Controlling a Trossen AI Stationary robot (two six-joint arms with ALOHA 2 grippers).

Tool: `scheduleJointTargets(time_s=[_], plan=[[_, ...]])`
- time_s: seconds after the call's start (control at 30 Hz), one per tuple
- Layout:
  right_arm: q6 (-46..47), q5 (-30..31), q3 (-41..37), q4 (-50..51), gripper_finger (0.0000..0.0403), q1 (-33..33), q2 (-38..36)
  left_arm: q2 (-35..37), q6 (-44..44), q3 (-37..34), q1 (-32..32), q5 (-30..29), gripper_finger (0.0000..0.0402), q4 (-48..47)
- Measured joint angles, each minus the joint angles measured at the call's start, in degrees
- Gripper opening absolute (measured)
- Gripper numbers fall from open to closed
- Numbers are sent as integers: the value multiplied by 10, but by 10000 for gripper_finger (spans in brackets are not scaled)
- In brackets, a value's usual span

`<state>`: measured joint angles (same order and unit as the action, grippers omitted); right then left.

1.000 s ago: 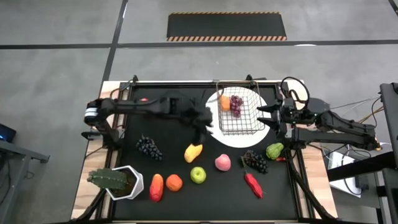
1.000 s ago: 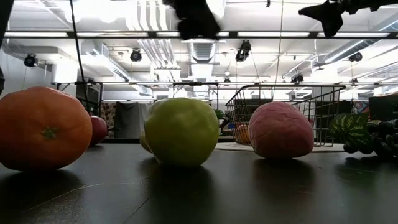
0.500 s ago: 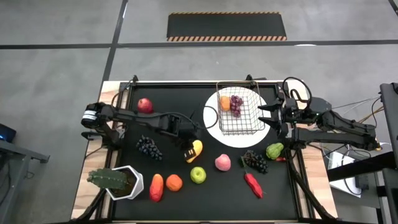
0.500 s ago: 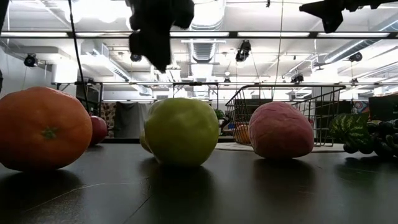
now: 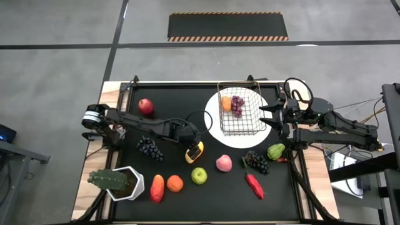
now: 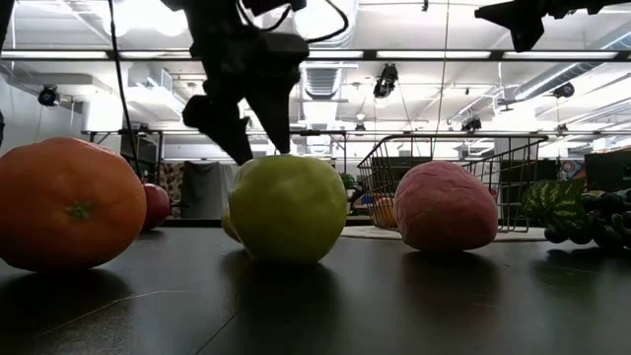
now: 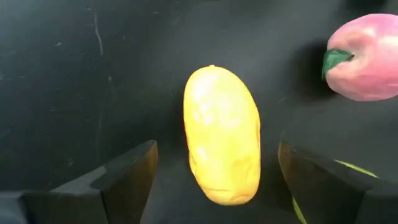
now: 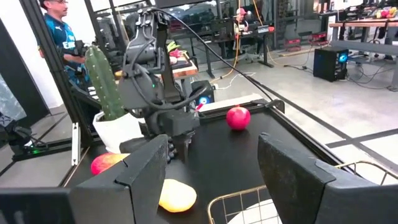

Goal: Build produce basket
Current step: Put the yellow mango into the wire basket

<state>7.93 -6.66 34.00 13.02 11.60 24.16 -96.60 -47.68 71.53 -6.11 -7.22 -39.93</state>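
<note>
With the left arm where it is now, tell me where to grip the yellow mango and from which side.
Grip the yellow mango across its narrow middle, coming straight down from above. It lies flat on the black mat with its long axis running between the left gripper jaws, which are open and already either side of it. The peach lies apart, so it likely won't interfere.

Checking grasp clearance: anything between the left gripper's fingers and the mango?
Nothing: in the left wrist view, bare black mat on both sides of the yellow mango, open left gripper straddling it.
</note>
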Motion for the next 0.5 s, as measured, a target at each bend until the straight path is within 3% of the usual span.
scheduleJointTargets(time_s=[0.3,0.5], plan=[[-1,0,0,1,233,0,0,-12,0,-44,-5,-2,319,80],[-2,1,0,5,233,0,-1,-51,0,-33,-10,-2,319,112]])
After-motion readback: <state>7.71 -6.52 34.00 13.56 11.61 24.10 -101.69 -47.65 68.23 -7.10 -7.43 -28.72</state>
